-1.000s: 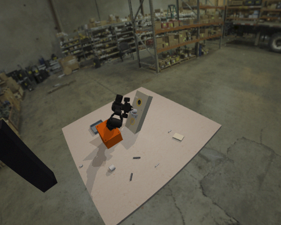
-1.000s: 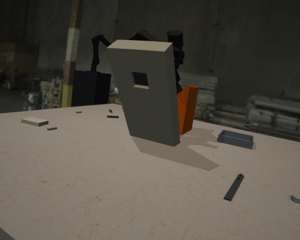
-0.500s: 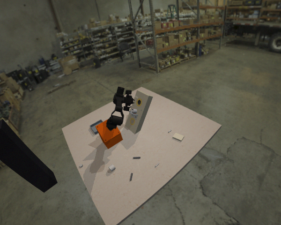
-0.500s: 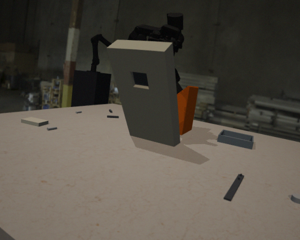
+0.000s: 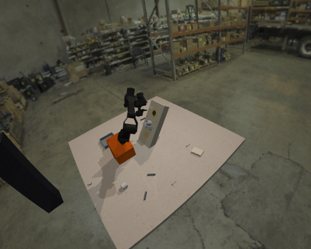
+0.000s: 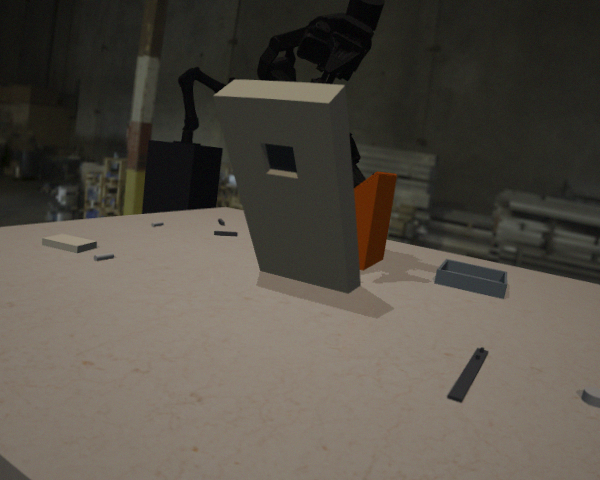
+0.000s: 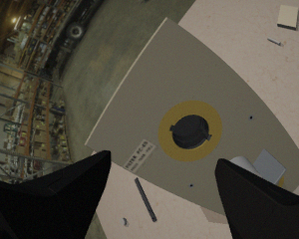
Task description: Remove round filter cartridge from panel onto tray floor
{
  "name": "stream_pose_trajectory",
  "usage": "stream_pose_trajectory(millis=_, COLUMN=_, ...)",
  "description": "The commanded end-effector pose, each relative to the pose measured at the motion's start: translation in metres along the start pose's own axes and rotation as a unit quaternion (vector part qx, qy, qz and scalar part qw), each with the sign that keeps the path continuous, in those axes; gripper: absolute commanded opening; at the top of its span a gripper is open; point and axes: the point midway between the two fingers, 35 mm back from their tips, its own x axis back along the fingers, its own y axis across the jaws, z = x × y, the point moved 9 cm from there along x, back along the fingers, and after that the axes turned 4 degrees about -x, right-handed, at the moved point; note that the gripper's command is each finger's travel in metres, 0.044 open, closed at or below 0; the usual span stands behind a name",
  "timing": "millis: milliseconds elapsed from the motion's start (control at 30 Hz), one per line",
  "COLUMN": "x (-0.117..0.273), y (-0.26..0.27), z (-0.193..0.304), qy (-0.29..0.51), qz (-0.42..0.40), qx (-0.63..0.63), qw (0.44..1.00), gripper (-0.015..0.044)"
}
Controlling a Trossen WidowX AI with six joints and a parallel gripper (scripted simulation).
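Observation:
The white round cartridge (image 5: 148, 123) (image 7: 243, 163) is out of its hole and rests at a grey angled bracket (image 5: 149, 128) (image 7: 270, 165) on the face of the leaning service panel (image 5: 150, 140) (image 6: 300, 222) (image 7: 140, 90). In the wrist view a finger partly hides it. The yellow-ringed hole (image 5: 153, 113) (image 7: 190, 131) above is empty and dark. My gripper (image 5: 146, 106) (image 7: 164, 162) is open with nothing between its fingers, in front of the panel's upper part, up and away from the cartridge. The blue-grey tray (image 5: 102, 144) (image 6: 468, 283) stands on the table, and I see nothing in it.
The arm stands on an orange block (image 5: 126, 155) (image 6: 375, 217) between panel and tray. A second yellow ring (image 5: 146, 134) is low on the panel. A dark strip (image 6: 468, 374) (image 7: 146, 199), a cream block (image 5: 197, 151) (image 6: 68, 242) (image 7: 288, 17) and a white cylinder (image 5: 123, 185) lie about.

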Motion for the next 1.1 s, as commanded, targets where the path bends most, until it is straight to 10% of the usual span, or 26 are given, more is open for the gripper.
stream_pose_trajectory(millis=0, x=-0.019, y=-0.021, z=0.015, qy=0.037, qz=0.052, qx=0.175, qw=0.983, gripper=0.0305)
stream_pose_trajectory(millis=200, x=-0.045, y=-0.065, z=0.035, qy=0.148, qz=0.109, qx=0.477, qw=0.859, gripper=0.0305)
stream_pose_trajectory(millis=1067, x=-0.077, y=-0.076, z=0.042, qy=0.153, qz=0.109, qx=0.485, qw=0.854, gripper=0.0305)
